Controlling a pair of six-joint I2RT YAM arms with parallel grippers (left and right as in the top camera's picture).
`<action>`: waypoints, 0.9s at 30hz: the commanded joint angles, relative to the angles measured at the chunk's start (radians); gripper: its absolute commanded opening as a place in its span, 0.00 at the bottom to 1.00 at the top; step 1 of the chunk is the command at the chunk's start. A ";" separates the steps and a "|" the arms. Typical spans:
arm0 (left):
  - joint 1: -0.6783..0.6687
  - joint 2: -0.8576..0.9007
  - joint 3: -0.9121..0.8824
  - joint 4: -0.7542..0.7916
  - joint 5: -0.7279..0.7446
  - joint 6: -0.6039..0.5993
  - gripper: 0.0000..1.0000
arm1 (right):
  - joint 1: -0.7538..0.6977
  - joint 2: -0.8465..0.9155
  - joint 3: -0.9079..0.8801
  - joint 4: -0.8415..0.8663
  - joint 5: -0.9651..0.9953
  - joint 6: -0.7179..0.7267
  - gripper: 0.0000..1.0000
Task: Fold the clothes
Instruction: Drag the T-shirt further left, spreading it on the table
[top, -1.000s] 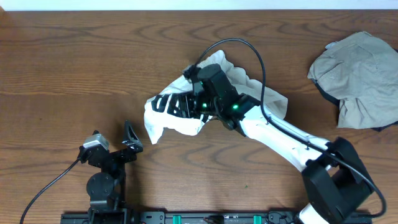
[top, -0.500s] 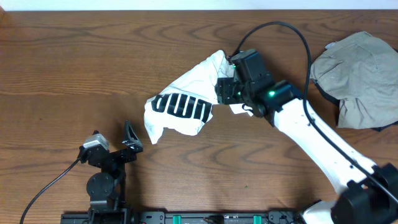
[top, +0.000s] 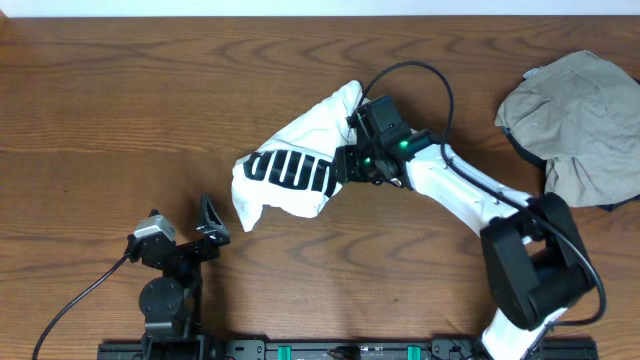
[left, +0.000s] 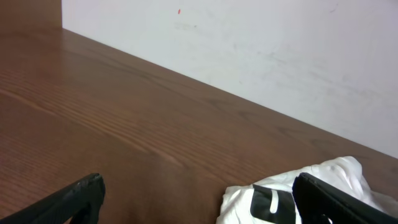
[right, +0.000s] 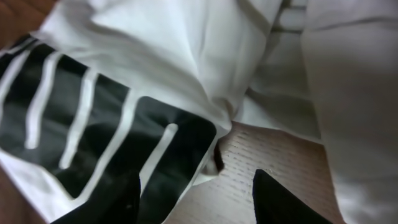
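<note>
Near the middle of the overhead frame, the white T-shirt (top: 300, 140) lies bunched in a rough wedge on the tabletop (top: 120, 100). Its black block lettering (top: 292, 172) faces up along the lower left edge. It is crumpled, not spread flat, so no fold looks finished.

At the middle of the shirt's near edge sits the right tool (right: 199, 196), released. In the right wrist view its fingers stand apart over a hem, with printed cloth on one side and bare wood on the other. The layers overlap there. If the tool clenches now, it may pinch several layers at once or catch only the top one. A pull would then probably drag the whole bundle instead of opening it. Nothing pins the far side, so the shirt could slide across the smooth wood. A finger might also scrape the wood where the cloth is thin.

Low in the left of the overhead frame, the left tool (top: 183, 225) is released and empty, well apart from the shirt.

At the right edge, a grey-beige shirt (top: 580, 120) lies heaped over a dark garment (top: 523, 148). A wide sweep that way could tangle the piles.
</note>
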 joint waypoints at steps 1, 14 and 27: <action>0.007 0.001 -0.021 -0.036 -0.023 0.017 0.98 | 0.008 0.037 -0.001 0.019 -0.046 0.014 0.54; 0.007 0.001 -0.021 -0.036 -0.023 0.017 0.98 | 0.054 0.058 -0.001 0.080 -0.034 0.059 0.50; 0.007 0.001 -0.021 -0.036 -0.023 0.017 0.98 | -0.015 0.058 -0.001 0.039 0.069 0.072 0.57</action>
